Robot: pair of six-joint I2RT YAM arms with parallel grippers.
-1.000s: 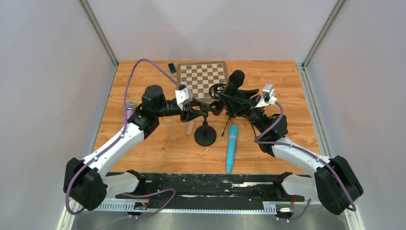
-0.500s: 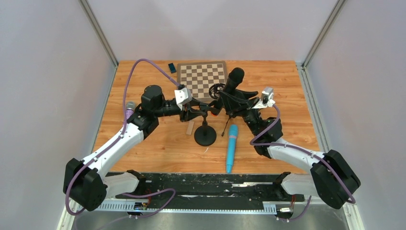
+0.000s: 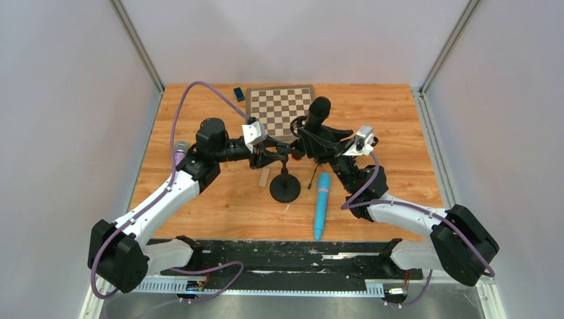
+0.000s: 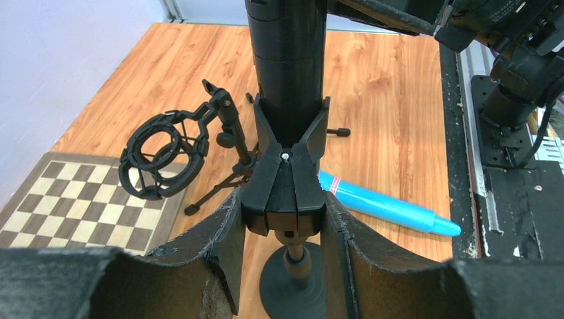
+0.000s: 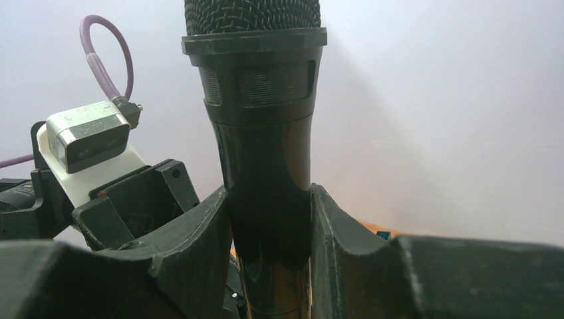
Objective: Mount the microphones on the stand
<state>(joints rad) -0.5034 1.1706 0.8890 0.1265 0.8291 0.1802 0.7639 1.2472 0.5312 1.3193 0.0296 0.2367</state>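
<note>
Between my two claws, the black microphone (image 4: 286, 60) now sits with its barrel in the fork of the clip (image 4: 283, 189) at the top of the stand (image 3: 284, 189). Over the last second my right arm swung in toward my left claw (image 4: 282, 222). That carried the grille end a little closer to it, while the left claw stayed put. I take this to mean the first of the three microphones is being seated. I cannot tell from here whether the barrel is pushed fully home between the prongs.

My left claw is clamped on the clip, one finger on each side of its base, holding it over the stand's round foot directly beneath. My right claw (image 5: 269, 222) is clamped on the black microphone, partway along the barrel. The grille rises just above the fingers and the lower end runs down out of sight toward the clip.

The light blue microphone (image 3: 322, 203) lies flat on the table (image 3: 412, 133), below and a little nearer than my right claw and apart from the stand's foot. The purple microphone (image 3: 180, 151) lies well to the left of my left claw, out beside that arm's elbow and half hidden by it. Neither is attached yet.
</note>
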